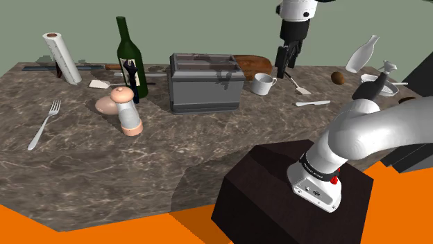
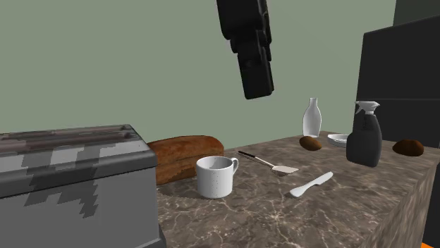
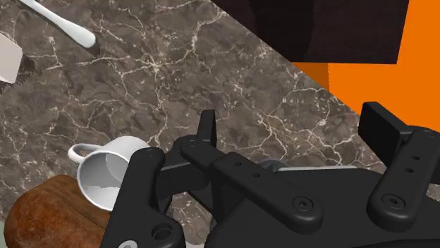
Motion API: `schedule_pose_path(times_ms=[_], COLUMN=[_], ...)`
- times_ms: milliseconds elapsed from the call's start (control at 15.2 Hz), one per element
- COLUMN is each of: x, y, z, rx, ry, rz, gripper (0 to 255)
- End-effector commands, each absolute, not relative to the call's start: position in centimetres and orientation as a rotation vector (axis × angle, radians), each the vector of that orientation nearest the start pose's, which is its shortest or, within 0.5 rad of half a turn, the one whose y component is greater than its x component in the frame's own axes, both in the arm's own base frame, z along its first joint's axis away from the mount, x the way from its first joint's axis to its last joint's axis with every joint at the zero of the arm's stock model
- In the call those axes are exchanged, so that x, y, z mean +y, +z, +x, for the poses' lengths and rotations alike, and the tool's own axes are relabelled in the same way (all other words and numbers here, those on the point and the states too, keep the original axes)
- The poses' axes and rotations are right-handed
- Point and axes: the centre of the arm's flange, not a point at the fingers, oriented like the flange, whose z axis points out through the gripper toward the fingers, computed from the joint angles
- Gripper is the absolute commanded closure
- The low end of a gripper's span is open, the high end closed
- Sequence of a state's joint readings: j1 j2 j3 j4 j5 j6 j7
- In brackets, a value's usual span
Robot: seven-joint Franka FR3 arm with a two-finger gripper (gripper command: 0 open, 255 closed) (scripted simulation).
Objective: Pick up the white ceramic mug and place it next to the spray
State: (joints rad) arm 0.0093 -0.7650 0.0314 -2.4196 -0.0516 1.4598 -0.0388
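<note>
While the gripper [image 1: 283, 68] hangs over the counter [image 1: 173, 159] with its two fingers [image 3: 206, 134] spread apart and nothing between them, the white mug [image 1: 262, 84] stands upright below it, a little to one side, and nothing touches it. The mug sits just in front of the brown loaf [image 2: 185, 156], between the toaster [image 1: 206, 83] and the spatula [image 2: 271, 164].

The spray [image 2: 365, 134] stands well apart from the mug, near the counter's end at the second exterior view's right (its body is dark, its top pale). Bare marble lies between the white knife [image 2: 310, 184] and the spray.

I count one mug, one spray, one toaster, one loaf, one knife and two brown lumps [image 2: 310, 143].

The shoulder view lets me see a fork [image 1: 45, 125], a green bottle [image 1: 128, 59] and a paper roll [image 1: 61, 57] left of the toaster. The wrist view lets me see the counter's edge by the stand [image 3: 331, 28], with orange floor [image 3: 367, 91] beyond it.
</note>
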Motion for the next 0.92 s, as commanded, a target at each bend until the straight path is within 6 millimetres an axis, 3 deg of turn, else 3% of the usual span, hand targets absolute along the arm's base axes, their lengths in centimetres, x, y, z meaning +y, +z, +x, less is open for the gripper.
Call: schedule_pose_path(times_ms=[0,858], x=[0.8,-9.5], y=[54.6,44.6], z=[29.6,38.5], rx=[-0.109,-0.154], ry=[0.313,0.296], rz=[-3.197,-3.207], gripper=[0,0])
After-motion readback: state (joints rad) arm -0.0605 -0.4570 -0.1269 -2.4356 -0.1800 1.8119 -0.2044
